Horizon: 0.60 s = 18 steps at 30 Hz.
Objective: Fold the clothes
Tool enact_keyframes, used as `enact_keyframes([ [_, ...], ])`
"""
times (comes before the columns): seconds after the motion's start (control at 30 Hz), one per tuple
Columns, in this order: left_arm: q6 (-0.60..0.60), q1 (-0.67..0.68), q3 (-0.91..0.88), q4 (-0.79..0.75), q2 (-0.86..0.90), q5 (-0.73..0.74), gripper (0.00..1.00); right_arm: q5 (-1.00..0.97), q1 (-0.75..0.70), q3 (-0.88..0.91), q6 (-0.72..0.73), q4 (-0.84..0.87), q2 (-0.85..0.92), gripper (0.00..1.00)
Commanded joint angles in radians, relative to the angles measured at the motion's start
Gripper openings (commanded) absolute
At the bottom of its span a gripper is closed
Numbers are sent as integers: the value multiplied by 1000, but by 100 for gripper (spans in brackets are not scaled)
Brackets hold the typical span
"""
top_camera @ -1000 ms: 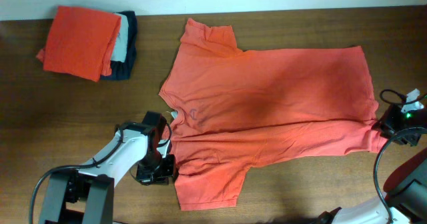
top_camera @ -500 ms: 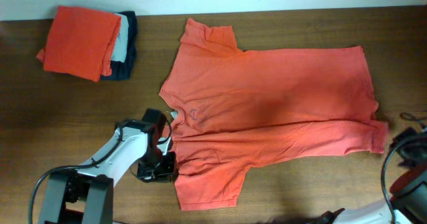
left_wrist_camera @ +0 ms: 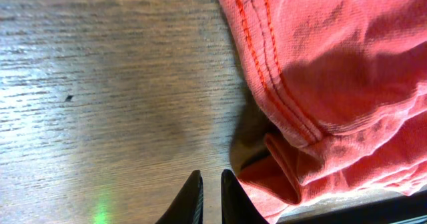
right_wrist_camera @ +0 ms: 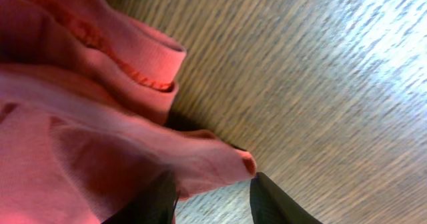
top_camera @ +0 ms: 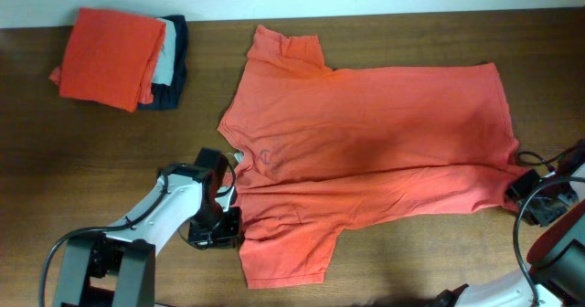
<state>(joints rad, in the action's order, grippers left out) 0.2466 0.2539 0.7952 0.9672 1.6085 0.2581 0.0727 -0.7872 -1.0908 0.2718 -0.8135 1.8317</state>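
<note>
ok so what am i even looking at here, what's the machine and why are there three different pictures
These are two robot arms at a wooden table, and each one ends in a pair of fingers that pinch. The wide picture comes from a camera fixed above the table. The two close-ups come from small cameras on the wrists, each looking along its own arm's fingers.

A coral-red T-shirt lies spread out on the table. At the top left sits a stack of folded garments, orange on top with grey and navy underneath.

The left fingers are nearly closed with nothing between them, right beside the shirt's stitched edge. The right fingers stand apart at the shirt's other end, with a fold of cloth just in front of the gap. Neither pair looks clamped on the shirt.
</note>
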Motion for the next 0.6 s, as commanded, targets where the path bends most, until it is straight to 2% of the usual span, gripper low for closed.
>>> enact_keyframes([
  [0.0, -13, -2, 13, 6, 0, 8, 11, 3, 0, 3, 37, 10, -8, 42],
  [0.13, -13, -2, 13, 5, 0, 8, 12, 51, -1, -37, 37, -28, -18, 42],
  [0.3, -13, -2, 13, 3, 0, 8, 12, 19, -1, -56, 37, -43, -32, 44],
  [0.4, -13, -2, 13, -3, 0, 8, 12, -21, -1, -53, 60, -37, -32, 51],
  [0.57, -13, -2, 13, -8, 0, 8, 12, -62, -1, -14, 76, 7, -24, 56],
])
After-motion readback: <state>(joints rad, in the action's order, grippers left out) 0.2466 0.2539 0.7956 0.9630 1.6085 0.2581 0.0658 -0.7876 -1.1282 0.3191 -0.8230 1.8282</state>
